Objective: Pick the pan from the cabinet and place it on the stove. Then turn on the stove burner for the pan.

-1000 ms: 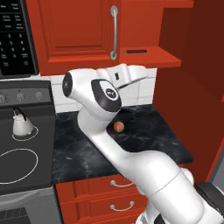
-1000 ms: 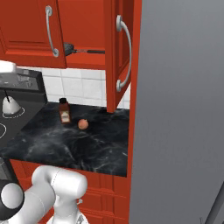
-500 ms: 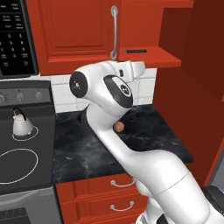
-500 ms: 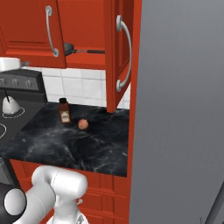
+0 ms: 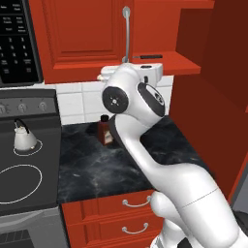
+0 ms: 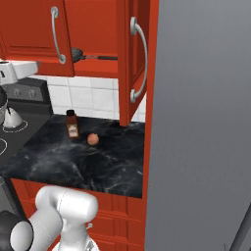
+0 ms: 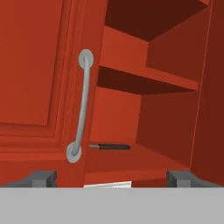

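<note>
Arm has swung up toward cabinet (image 6: 93, 29); hand now faces open right half. Jaws (image 7: 111, 177) wide open, empty. Pan (image 6: 77, 53) on lowest shelf, handle (image 7: 113, 147) pointing out at 3 o'clock behind closed left door. Stove (image 5: 24, 179) at 9 o'clock of table (image 5: 97, 164), holding kettle (image 5: 23, 136). Reach for pan likely next.

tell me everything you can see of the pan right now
Little of the pan shows. It is small, round and dark, with one long thin black handle lying level. It sits on the bottom shelf of the red cabinet, whose right door stands open; the closed left door hides most of the body. In the right base view the bowl's edge peeks past that door, the handle pointing right along the shelf. Nothing but the shelf touches it. Its material and inside cannot be told.
</note>
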Robot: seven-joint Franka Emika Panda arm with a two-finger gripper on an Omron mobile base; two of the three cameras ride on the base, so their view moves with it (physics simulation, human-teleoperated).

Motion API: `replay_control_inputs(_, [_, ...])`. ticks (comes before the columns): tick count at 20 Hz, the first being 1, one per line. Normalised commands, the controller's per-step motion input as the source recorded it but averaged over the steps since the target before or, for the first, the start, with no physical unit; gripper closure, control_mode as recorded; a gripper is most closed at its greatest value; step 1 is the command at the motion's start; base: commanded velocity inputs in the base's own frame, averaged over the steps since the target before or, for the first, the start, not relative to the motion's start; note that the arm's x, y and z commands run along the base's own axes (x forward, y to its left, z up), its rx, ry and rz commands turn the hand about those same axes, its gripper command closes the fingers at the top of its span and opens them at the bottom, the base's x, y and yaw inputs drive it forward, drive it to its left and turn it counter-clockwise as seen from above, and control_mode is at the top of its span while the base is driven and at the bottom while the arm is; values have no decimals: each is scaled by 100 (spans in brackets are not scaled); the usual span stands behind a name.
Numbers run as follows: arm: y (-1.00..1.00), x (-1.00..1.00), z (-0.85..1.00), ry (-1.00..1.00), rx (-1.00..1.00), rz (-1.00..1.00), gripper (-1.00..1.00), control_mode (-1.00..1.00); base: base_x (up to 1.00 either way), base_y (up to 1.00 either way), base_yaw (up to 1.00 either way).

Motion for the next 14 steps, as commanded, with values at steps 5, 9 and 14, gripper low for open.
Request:
replay_control_inputs(5, [0, 25, 0, -8, 0, 2, -100, -100, 0, 0, 0])
replay_control_inputs(9, [0, 26, 0, -8, 0, 0, -100, -100, 0, 0, 0])
replay_control_inputs(14, [0, 37, 0, -11, 0, 4, -100, -100, 0, 0, 0])
